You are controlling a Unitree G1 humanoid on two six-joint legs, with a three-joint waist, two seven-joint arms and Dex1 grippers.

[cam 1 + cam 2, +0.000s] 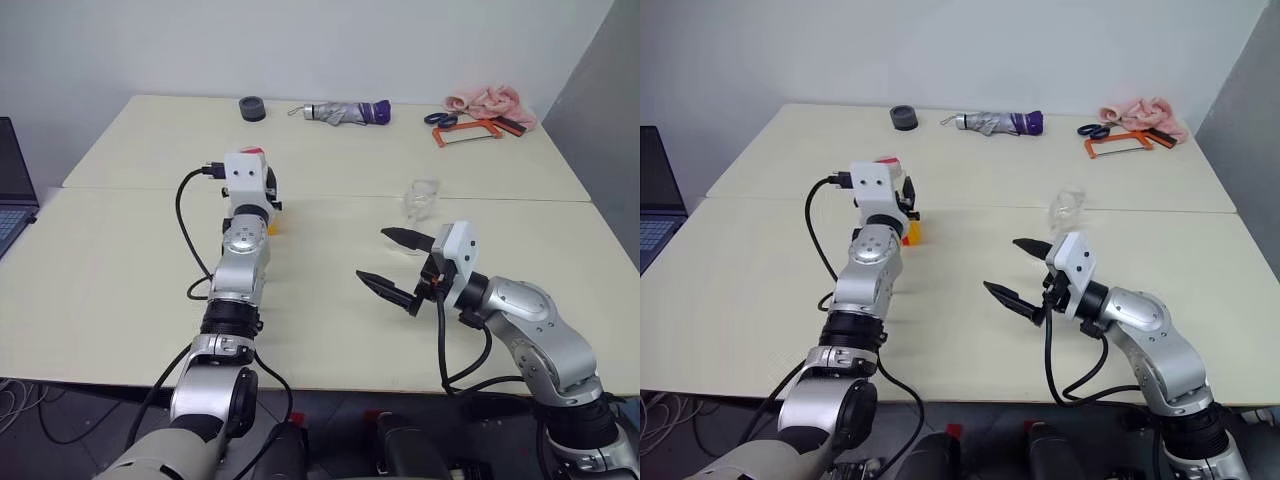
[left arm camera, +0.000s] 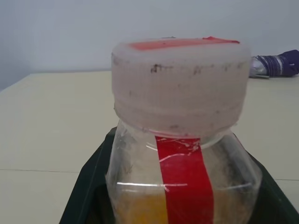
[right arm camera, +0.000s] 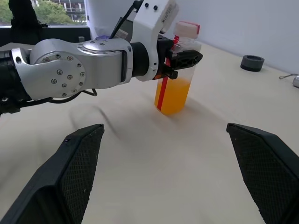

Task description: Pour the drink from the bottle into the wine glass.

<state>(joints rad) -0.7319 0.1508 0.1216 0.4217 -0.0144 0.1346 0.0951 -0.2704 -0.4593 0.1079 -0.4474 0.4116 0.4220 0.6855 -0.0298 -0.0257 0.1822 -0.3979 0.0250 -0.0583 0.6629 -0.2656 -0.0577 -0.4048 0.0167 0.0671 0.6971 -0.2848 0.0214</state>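
The bottle (image 3: 176,70) stands upright on the cream table (image 1: 130,260), clear plastic with a red-topped cap and a red strip down its side. Orange-yellow drink (image 3: 173,95) fills its lower half. My left gripper (image 3: 181,59) is shut on the bottle just under the cap, its black fingers (image 2: 88,186) on either side of the body. The wine glass (image 1: 421,200) stands empty a little right of centre, just beyond my right gripper (image 1: 372,254). That gripper hovers open over the table, pointing left toward the bottle, with nothing between its fingers (image 3: 79,163).
Along the far edge lie a black tape roll (image 1: 252,108), a grey-and-purple folded umbrella (image 1: 345,113), scissors (image 1: 440,118), an orange saw frame (image 1: 465,131) and a pink cloth (image 1: 485,100). A laptop (image 1: 12,195) sits at the far left.
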